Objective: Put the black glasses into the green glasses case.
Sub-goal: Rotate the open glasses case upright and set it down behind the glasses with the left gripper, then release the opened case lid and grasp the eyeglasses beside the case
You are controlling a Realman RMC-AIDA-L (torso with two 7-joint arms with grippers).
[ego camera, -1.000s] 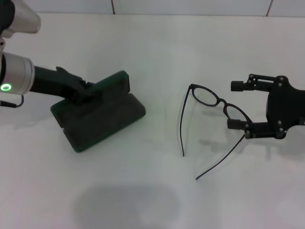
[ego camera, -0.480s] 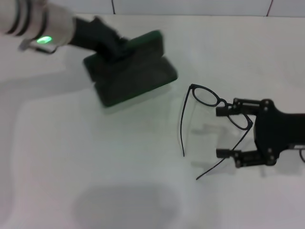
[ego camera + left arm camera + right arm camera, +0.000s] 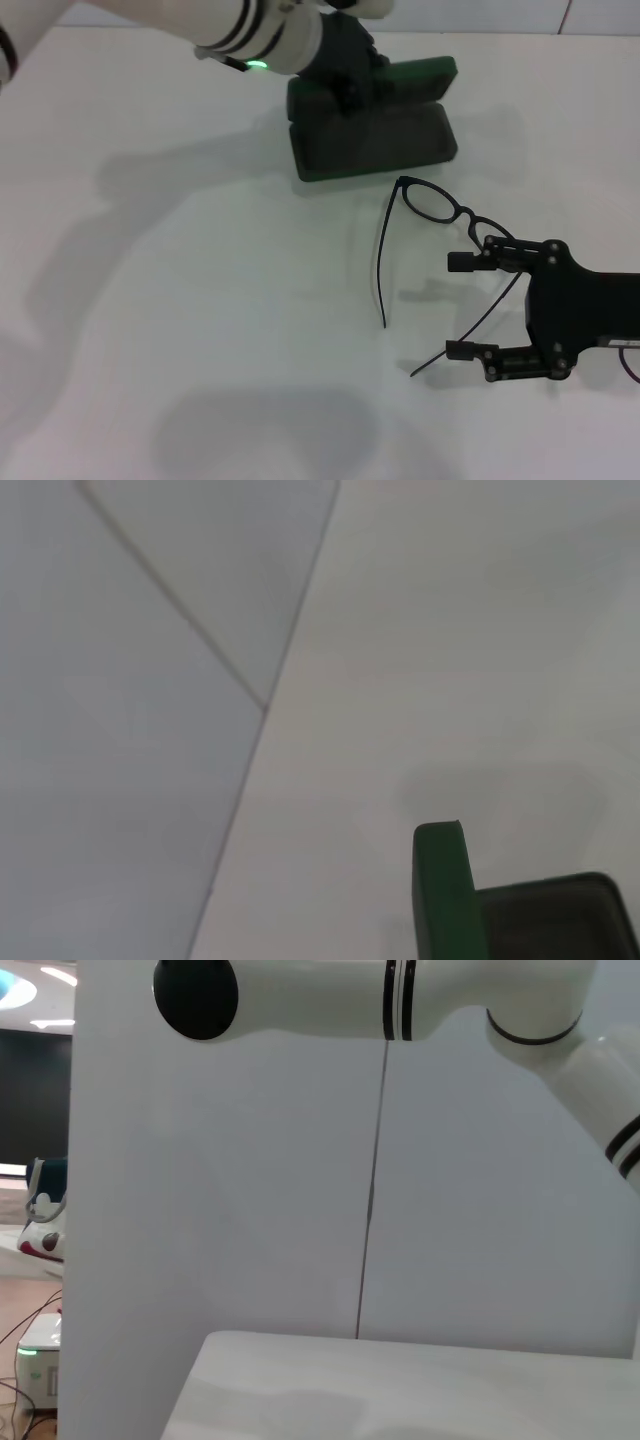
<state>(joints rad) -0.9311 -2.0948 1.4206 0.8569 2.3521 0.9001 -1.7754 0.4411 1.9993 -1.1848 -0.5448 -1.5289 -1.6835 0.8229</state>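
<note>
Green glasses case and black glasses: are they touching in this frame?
Apart. In the head view a strip of bare white table separates the green glasses case, held by the left gripper, from the nearest rim of the black glasses.

Even, bright overhead light washes the white table point(image 3: 200, 300) pale. Soft-edged grey shadows spread across it: a broad one under the left arm, a rounded patch near the front edge, faint ones beside the right gripper point(image 3: 458, 306). The left wrist view is soft and hazy throughout.
</note>
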